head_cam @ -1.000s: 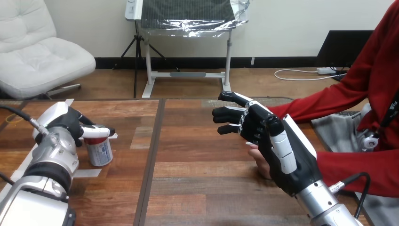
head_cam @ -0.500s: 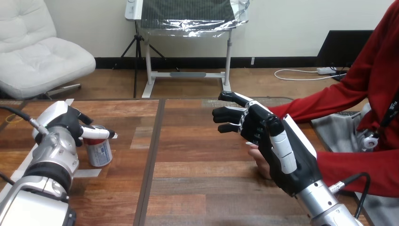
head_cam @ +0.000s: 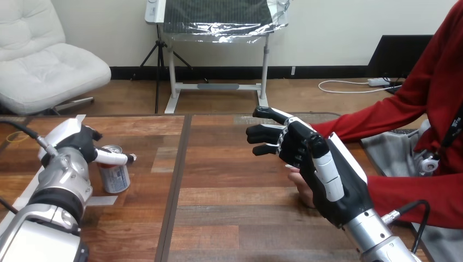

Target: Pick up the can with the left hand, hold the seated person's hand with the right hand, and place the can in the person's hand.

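Note:
A can (head_cam: 115, 176) with a red top band stands upright on the wooden table (head_cam: 229, 202) at the left. My left hand (head_cam: 76, 146) is beside it on its left, open, with one straight finger (head_cam: 116, 158) lying across the can's upper front. My right hand (head_cam: 323, 166) is raised at centre right, open, its fingers (head_cam: 265, 134) relaxed and pointing left with nothing between them. The person's hand (head_cam: 299, 184) peeks out from under my right palm, resting on the table. I cannot tell whether the two touch.
White tape strips (head_cam: 101, 200) lie on the table near the can. A dark seam (head_cam: 173, 191) runs front to back between the can and my right hand. The person's red-sleeved arm (head_cam: 377, 117) comes in from the right.
My left hand has turned slightly, and its straight finger has slipped from the can's rim down to the upper front, so more of the top shows. The right hand and the person's hand have not moved.

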Action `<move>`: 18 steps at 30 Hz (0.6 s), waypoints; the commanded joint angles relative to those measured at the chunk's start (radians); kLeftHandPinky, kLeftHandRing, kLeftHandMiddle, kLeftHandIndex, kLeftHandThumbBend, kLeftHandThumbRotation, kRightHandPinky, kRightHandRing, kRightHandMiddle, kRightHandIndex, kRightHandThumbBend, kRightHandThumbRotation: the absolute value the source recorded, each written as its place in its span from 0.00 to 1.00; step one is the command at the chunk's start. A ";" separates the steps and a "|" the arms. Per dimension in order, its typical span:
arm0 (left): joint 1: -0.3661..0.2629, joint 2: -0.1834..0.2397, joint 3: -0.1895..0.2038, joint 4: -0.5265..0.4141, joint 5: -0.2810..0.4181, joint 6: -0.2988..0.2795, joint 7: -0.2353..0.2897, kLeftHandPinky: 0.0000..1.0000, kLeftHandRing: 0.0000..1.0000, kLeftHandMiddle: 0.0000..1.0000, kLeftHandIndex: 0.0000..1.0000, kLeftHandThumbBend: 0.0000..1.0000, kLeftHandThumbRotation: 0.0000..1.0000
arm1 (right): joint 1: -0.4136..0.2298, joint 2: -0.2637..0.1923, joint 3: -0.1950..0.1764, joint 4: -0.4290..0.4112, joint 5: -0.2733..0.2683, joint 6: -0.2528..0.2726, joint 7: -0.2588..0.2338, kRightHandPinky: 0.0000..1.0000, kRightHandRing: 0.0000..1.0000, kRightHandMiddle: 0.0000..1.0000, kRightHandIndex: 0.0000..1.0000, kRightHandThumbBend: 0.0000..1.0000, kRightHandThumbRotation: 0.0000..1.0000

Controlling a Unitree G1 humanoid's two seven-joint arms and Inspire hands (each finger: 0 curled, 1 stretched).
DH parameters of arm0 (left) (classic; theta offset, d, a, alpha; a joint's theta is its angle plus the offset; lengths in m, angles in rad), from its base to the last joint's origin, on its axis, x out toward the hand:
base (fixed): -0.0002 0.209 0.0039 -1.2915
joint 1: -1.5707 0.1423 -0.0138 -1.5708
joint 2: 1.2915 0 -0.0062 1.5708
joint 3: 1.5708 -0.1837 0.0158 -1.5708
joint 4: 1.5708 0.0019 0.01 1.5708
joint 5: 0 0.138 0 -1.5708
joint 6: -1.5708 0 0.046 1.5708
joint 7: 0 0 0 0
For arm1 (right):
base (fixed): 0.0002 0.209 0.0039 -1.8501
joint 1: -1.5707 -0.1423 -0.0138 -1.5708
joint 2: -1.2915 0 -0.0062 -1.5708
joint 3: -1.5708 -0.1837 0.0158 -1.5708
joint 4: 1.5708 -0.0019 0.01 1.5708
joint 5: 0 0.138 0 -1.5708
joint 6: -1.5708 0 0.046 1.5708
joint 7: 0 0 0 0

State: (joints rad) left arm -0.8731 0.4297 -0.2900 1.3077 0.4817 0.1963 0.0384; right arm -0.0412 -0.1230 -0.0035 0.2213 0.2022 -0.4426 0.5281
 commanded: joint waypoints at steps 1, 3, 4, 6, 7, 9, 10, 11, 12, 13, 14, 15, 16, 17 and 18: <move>-0.065 0.010 -0.019 -0.015 0.021 0.000 -0.005 0.74 0.84 0.87 0.89 0.84 0.36 | -0.063 -0.008 -0.006 -0.030 0.009 -0.002 -0.010 0.70 0.76 0.75 0.83 0.82 1.00; -0.065 0.011 -0.022 -0.014 0.021 0.001 -0.006 0.74 0.83 0.87 0.89 0.84 0.37 | -0.064 -0.008 -0.006 -0.030 0.009 0.000 -0.010 0.70 0.76 0.75 0.83 0.82 1.00; -0.066 0.012 -0.023 -0.014 0.021 0.001 -0.007 0.73 0.83 0.87 0.89 0.85 0.37 | -0.064 -0.008 -0.006 -0.030 0.008 0.000 -0.011 0.70 0.76 0.75 0.83 0.82 1.00; -0.067 0.013 -0.027 -0.014 0.023 0.001 -0.009 0.71 0.82 0.86 0.88 0.86 0.37 | -0.064 -0.007 -0.006 -0.030 0.005 -0.001 -0.013 0.70 0.76 0.76 0.84 0.82 1.00; -0.067 0.013 -0.029 -0.015 0.025 0.001 -0.010 0.70 0.82 0.86 0.88 0.86 0.37 | -0.063 -0.007 -0.006 -0.031 0.003 -0.001 -0.015 0.70 0.76 0.76 0.84 0.82 1.00; -0.069 0.014 -0.032 -0.016 0.027 0.004 -0.014 0.67 0.80 0.84 0.87 0.87 0.38 | -0.063 -0.007 -0.006 -0.032 0.001 0.000 -0.018 0.70 0.76 0.76 0.84 0.82 1.00; -0.070 0.014 -0.033 -0.017 0.028 0.005 -0.015 0.66 0.80 0.84 0.87 0.88 0.38 | -0.063 -0.007 -0.005 -0.032 0.002 0.000 -0.018 0.70 0.76 0.76 0.83 0.82 1.00; -0.071 0.014 -0.033 -0.018 0.029 0.006 -0.017 0.66 0.79 0.83 0.86 0.88 0.38 | -0.063 -0.007 -0.005 -0.033 0.002 0.001 -0.018 0.70 0.75 0.76 0.83 0.82 1.00; -0.071 0.014 -0.034 -0.018 0.029 0.007 -0.017 0.65 0.79 0.83 0.86 0.88 0.38 | -0.063 -0.007 -0.005 -0.033 0.002 0.001 -0.019 0.71 0.75 0.76 0.83 0.82 1.00; -0.071 0.014 -0.033 -0.017 0.029 0.007 -0.018 0.64 0.78 0.82 0.86 0.88 0.38 | -0.062 -0.006 -0.005 -0.034 0.002 0.003 -0.020 0.71 0.75 0.76 0.83 0.82 1.00; -0.072 0.014 -0.032 -0.016 0.029 0.007 -0.019 0.64 0.78 0.82 0.86 0.89 0.38 | -0.062 -0.006 -0.004 -0.035 0.002 0.004 -0.020 0.71 0.75 0.76 0.83 0.82 1.00; -0.072 0.015 -0.032 -0.016 0.029 0.007 -0.019 0.64 0.78 0.82 0.85 0.89 0.38 | -0.062 -0.006 -0.004 -0.035 0.002 0.005 -0.021 0.71 0.75 0.76 0.83 0.82 1.00; -0.073 0.015 -0.035 -0.016 0.032 0.008 -0.023 0.63 0.78 0.82 0.85 0.90 0.38 | -0.061 -0.007 -0.004 -0.036 0.003 0.006 -0.020 0.71 0.75 0.76 0.83 0.82 1.00; -0.074 0.015 -0.037 -0.016 0.034 0.008 -0.026 0.63 0.77 0.81 0.85 0.90 0.38 | -0.061 -0.007 -0.004 -0.036 0.004 0.007 -0.019 0.71 0.75 0.76 0.83 0.82 1.00; -0.074 0.016 -0.038 -0.016 0.035 0.009 -0.028 0.63 0.77 0.81 0.85 0.90 0.38 | -0.061 -0.007 -0.003 -0.036 0.005 0.008 -0.019 0.71 0.75 0.76 0.83 0.82 1.00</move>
State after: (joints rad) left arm -0.8732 0.4298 -0.3091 1.3077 0.4962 0.2070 0.0142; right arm -0.0412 -0.1230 -0.0035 0.2213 0.1984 -0.4396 0.5167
